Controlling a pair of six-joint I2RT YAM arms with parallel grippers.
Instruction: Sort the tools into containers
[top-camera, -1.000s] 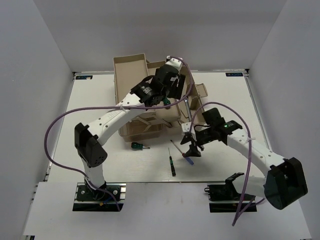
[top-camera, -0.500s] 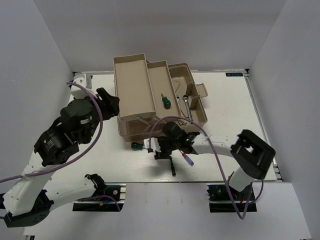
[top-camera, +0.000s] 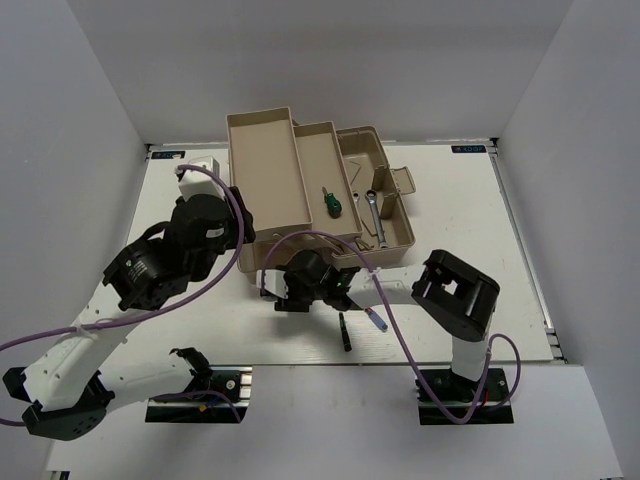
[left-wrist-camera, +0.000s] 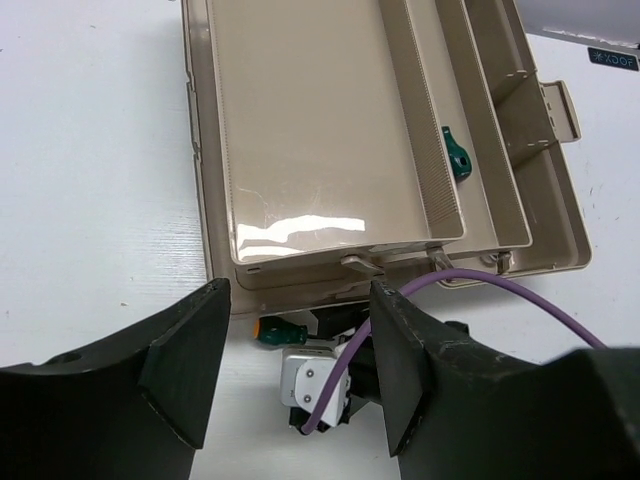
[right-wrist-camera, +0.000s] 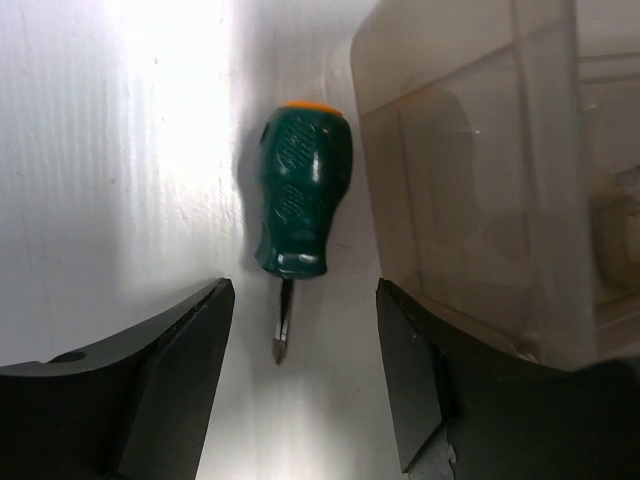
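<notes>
We are working over the white table (top-camera: 455, 215), where the beige toolbox (top-camera: 262, 170) is standing unfolded at upper centre. Our left gripper (left-wrist-camera: 298, 330) is hovering, jaws spread, above the box's near end. Our right gripper (right-wrist-camera: 300, 320), also spread, is hanging over a green screwdriver (right-wrist-camera: 302, 195) that is lying on the table just beside the translucent brown lid (right-wrist-camera: 470, 180). A wrench (top-camera: 374, 212) is lying in the rightmost compartment and a second green screwdriver (top-camera: 329, 203) in the middle tray. The dark screwdriver (top-camera: 344, 333) and the blue-red screwdriver (top-camera: 377, 320) are lying at lower centre.

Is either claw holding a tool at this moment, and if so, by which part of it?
Nothing is held. The right claw is open over the green screwdriver, which lies on the table untouched; the left claw is open and empty.
</notes>
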